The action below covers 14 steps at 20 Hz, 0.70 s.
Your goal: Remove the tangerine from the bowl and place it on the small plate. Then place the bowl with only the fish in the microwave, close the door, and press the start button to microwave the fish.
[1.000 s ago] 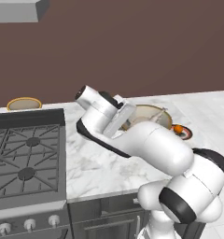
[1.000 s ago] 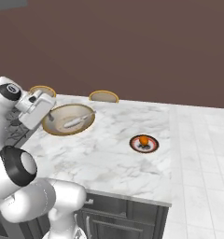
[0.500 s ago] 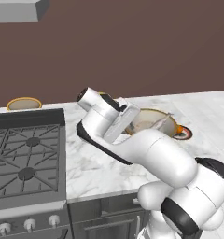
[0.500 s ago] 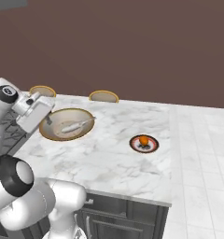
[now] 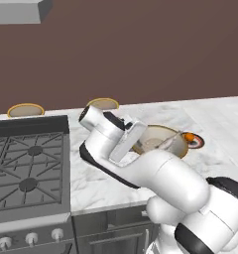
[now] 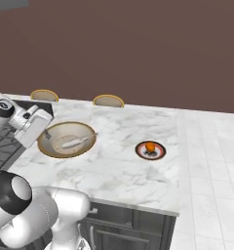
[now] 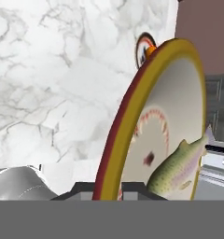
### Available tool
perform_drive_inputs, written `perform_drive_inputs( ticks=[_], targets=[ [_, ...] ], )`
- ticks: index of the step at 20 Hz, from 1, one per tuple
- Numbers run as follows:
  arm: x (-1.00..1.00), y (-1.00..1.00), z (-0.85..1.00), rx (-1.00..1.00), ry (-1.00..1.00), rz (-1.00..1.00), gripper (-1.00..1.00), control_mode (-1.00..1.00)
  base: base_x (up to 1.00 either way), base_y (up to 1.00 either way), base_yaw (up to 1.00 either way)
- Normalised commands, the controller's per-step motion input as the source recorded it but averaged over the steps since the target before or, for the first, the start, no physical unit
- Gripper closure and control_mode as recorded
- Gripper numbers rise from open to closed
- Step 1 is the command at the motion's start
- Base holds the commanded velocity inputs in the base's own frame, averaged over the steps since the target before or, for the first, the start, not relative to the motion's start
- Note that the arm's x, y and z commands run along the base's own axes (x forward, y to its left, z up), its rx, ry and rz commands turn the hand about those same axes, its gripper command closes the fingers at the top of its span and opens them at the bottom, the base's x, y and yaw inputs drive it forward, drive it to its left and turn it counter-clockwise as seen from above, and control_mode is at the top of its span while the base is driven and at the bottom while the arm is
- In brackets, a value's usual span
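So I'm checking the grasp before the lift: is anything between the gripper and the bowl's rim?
Nothing visible is. In the hand view the gripper is shut on the rim of the bowl, one fingertip on each side. The fish lies inside, away from the grip, and the tangerine already sits on the small plate.

one bowl (image 6: 66, 139), one fish (image 6: 73, 142), one tangerine (image 6: 150, 147), one small plate (image 6: 150, 151), three tan discs (image 6: 108, 101)

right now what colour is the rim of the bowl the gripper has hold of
Golden yellow on top, dark red-brown outside; the bowl shows this best in the hand view.
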Motion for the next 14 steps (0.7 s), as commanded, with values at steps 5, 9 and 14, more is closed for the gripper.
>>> perform_drive_inputs(
  ticks=[5,9,14],
  targets=[
    [0.0,0.0,0.0,0.0,0.0,0.0,1.0,1.0,-0.99,-0.23,-0.1],
    [0.0,0.0,0.0,0.0,0.0,0.0,1.0,1.0,-0.68,-0.48,-0.44],
    [0.0,0.0,0.0,0.0,0.0,0.0,1.0,1.0,-0.15,-0.48,-0.62]
  ],
)
